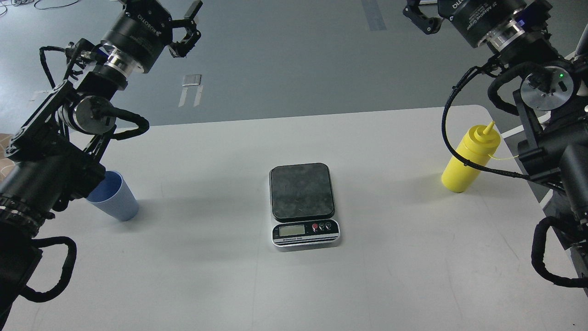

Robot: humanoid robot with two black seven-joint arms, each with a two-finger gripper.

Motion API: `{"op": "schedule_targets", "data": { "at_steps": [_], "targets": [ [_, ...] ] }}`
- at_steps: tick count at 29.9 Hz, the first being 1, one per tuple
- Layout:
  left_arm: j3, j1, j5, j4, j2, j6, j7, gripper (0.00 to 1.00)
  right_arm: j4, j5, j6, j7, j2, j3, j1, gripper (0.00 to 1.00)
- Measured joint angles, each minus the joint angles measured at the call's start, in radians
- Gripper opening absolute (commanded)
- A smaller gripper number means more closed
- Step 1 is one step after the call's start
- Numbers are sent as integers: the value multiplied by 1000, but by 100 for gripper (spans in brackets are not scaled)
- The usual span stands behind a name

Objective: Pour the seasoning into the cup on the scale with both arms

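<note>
The light blue cup (114,198) stands upright at the left of the white table (220,276), partly hidden behind my left arm. The scale (303,202) lies at the table's centre with nothing on its dark plate. The yellow squeeze bottle (468,161) stands upright at the far right, and a black cable of my right arm crosses in front of it. My left gripper (166,6) is high at the top left, open and empty, far above the cup. My right gripper (436,4) is high at the top right, open and empty, with its fingertips cut by the frame's edge.
The table's rounded far right corner (482,110) lies just behind the bottle. Grey floor with tape marks (192,87) lies beyond the table. Loose black cable loops (542,257) hang from both arms near the table's sides.
</note>
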Motion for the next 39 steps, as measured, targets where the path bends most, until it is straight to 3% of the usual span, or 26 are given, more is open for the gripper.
{"op": "schedule_targets", "data": {
  "at_steps": [12, 20, 31, 34, 39],
  "targets": [
    [10, 5, 23, -44, 29, 0, 2, 98, 0, 0, 0, 0, -1, -1, -3, 100],
    [44, 16, 208, -134, 82, 0, -3, 98, 0, 0, 0, 0, -8, -1, -6, 100],
    [47, 142, 885, -447, 260, -1, -11, 98, 0, 0, 0, 0, -9, 0, -8, 100],
    [47, 192, 1069, -506, 310, 3, -49, 98, 0, 0, 0, 0, -7, -1, -8, 100],
    [46, 269, 1317, -536, 386, 84, -101, 98, 0, 0, 0, 0, -5, -2, -9, 100]
  ]
}}
